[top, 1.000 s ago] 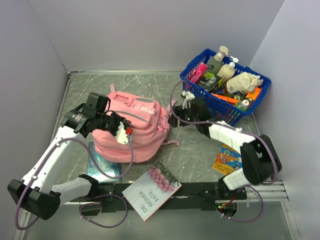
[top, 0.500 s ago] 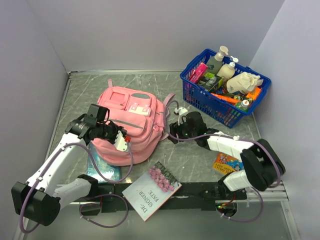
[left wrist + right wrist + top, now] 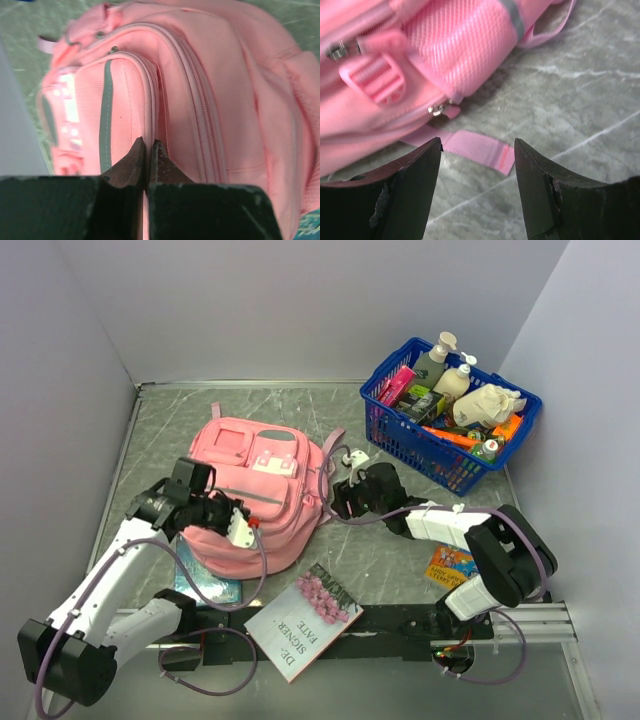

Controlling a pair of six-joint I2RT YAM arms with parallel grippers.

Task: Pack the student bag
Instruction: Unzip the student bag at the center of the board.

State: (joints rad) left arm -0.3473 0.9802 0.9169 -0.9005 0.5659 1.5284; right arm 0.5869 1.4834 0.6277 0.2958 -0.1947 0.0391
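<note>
The student bag (image 3: pixel 262 490) lies left of centre on the worktop (image 3: pixel 392 562). The left hand (image 3: pixel 149 146) is pressed together at its front-pocket seam (image 3: pixel 158 100); the right hand (image 3: pixel 477 144) has its 2 fingers (image 3: pixel 415 185) spread over a loose strap end (image 3: pixel 487 152).

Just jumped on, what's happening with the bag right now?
The left tool is shut on the student bag, pinching it at a front zip seam. The right tool hangs open at the bag's right side, above a loose strap end on the table, holding nothing. A book lies nearby, and the blue basket is full.
</note>
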